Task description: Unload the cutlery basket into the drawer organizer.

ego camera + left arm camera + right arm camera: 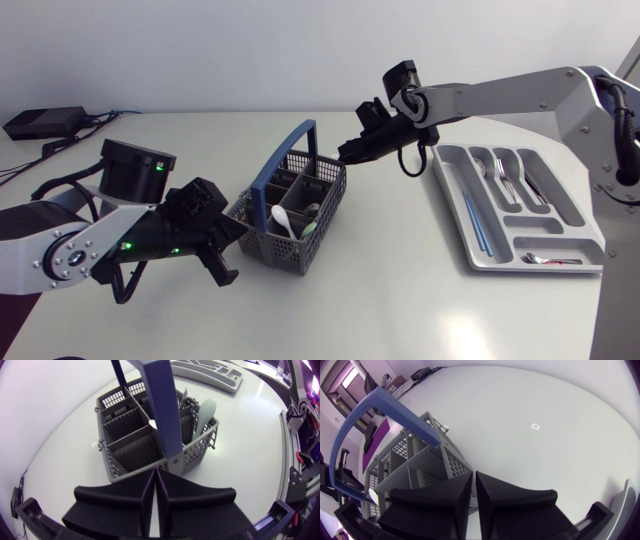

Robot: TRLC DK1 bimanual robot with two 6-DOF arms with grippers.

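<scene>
Head view puts the grey cutlery basket (283, 250) mid-desk, with its blue handle (290, 150) upright and a white spoon (283, 216) inside. The left gripper (232, 232), fingers pressed together on nothing, has its tips right at the basket wall that faces the desk's left edge. The right gripper (348, 152), fingers likewise together, hangs by the basket's far right corner. The drawer organizer (535, 242), with cutlery in it, lies near the desk's right edge.
</scene>
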